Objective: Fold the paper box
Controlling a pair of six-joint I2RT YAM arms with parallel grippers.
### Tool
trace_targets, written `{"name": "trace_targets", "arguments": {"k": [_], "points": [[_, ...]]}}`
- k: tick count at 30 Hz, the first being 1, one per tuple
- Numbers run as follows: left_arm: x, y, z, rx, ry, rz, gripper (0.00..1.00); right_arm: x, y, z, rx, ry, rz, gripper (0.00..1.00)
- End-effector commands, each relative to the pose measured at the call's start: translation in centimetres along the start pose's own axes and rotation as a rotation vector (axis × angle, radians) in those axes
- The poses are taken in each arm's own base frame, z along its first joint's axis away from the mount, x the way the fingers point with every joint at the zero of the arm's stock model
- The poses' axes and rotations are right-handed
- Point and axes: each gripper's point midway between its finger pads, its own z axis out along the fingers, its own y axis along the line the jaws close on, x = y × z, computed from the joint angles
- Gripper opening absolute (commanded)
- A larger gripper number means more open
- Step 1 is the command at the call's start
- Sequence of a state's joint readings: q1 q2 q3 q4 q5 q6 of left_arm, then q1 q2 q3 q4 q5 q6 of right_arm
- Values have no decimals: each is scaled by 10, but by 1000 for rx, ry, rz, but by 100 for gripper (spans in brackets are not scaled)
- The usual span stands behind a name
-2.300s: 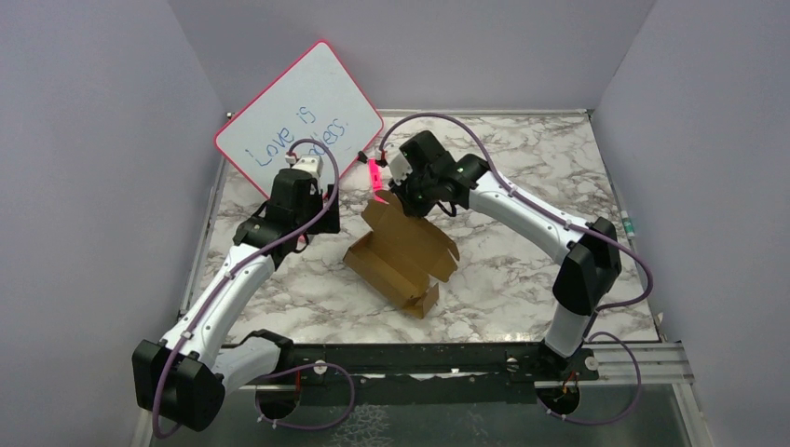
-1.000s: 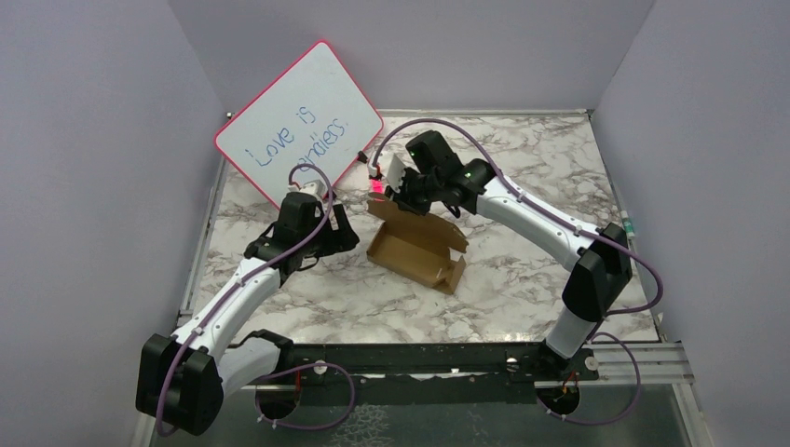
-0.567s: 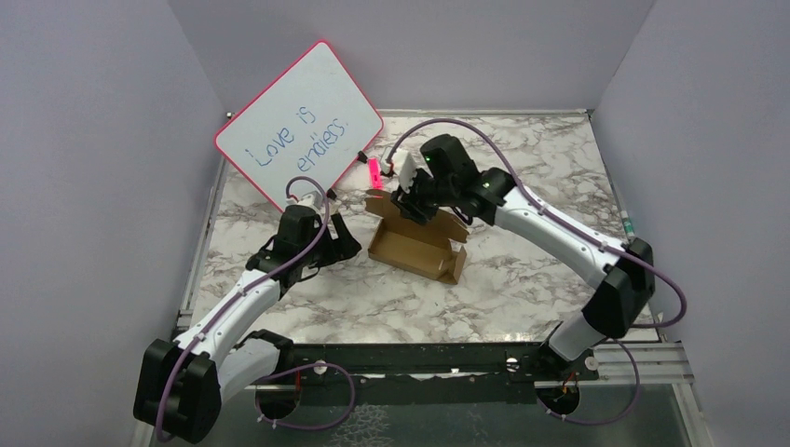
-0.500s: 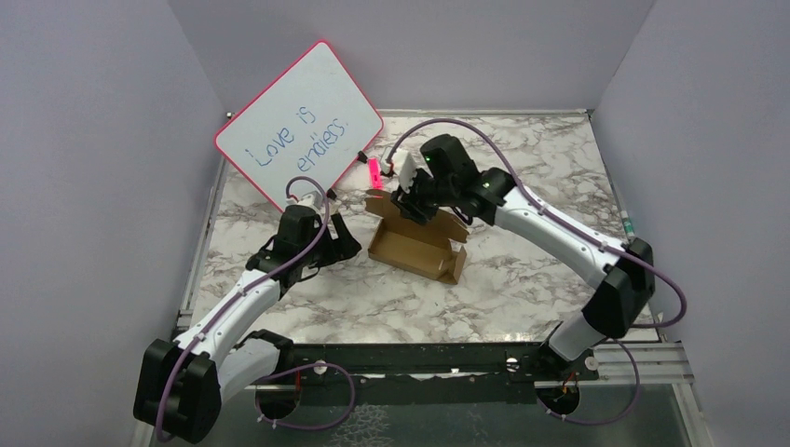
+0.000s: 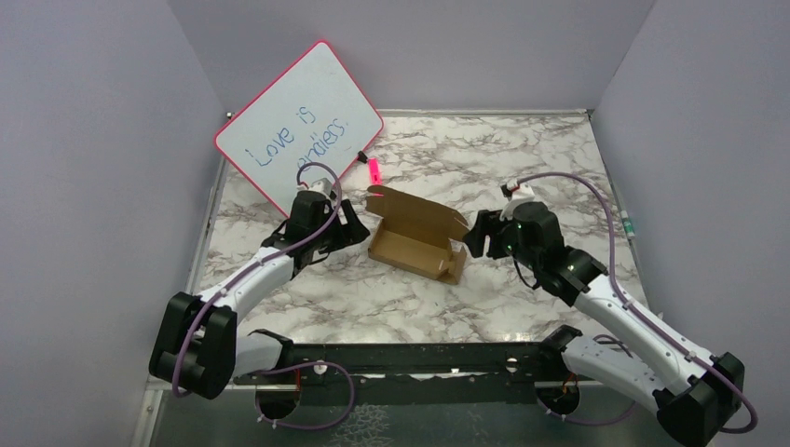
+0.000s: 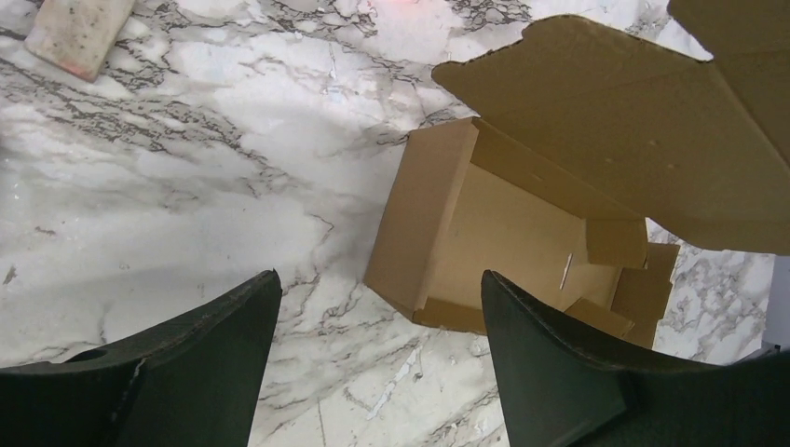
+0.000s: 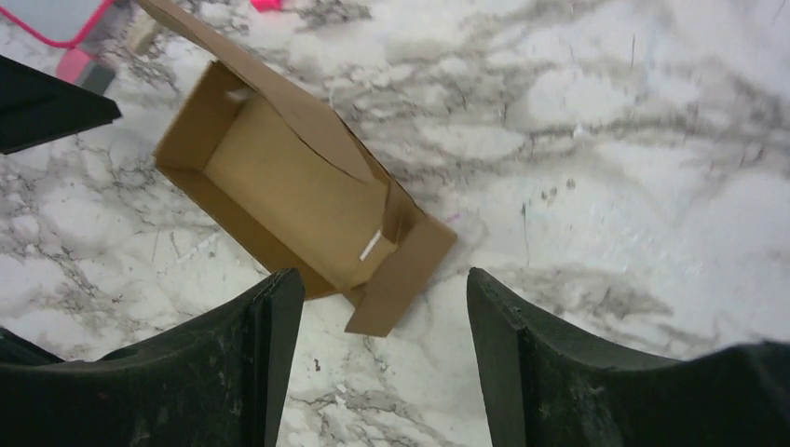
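Observation:
The paper box (image 5: 416,237) is brown cardboard, lying mid-table as an open tray with its lid flap raised toward the back and a small end flap sticking out at its right end. My left gripper (image 5: 352,226) sits open just left of the box, not touching it; in the left wrist view the box (image 6: 522,233) lies ahead between the black fingers (image 6: 186,363). My right gripper (image 5: 477,235) is open just right of the box's end flap, empty. In the right wrist view the box (image 7: 298,186) lies ahead and to the left, its loose flap (image 7: 401,275) pointing at the jaws.
A pink-edged whiteboard (image 5: 298,126) with blue writing leans at the back left, behind the left arm. A pink marker (image 5: 374,171) lies on the marble table (image 5: 522,168) behind the box. Purple walls close in left, back and right.
The right gripper let go of the box's lid flap, opened, and swung from behind the box round to its right end. The left gripper edged toward the box's left end. The box settled flatter.

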State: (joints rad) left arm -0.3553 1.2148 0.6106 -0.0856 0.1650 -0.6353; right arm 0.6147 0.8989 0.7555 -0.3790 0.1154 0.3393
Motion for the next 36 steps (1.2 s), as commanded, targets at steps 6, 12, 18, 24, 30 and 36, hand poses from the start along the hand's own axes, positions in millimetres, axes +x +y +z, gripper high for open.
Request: {"name": "trace_targets", "arguments": {"k": [6,12,18,24,30,36], "points": [[-16,-24,26,86,-6,8,71,54,-21,18,32,-97,458,64],[-5,-23,40,83,30,16,67,85,-30,33,22,-85,522,52],[2,-19,45,71,47,19,64,106,-24,47,-56,-79,602,52],[10,-16,48,63,69,25,62,108,-11,53,-174,-100,633,53],[16,-15,53,60,89,27,58,110,-1,53,-270,-107,653,53],[19,-18,56,69,103,42,49,100,9,56,-337,-117,621,54]]}}
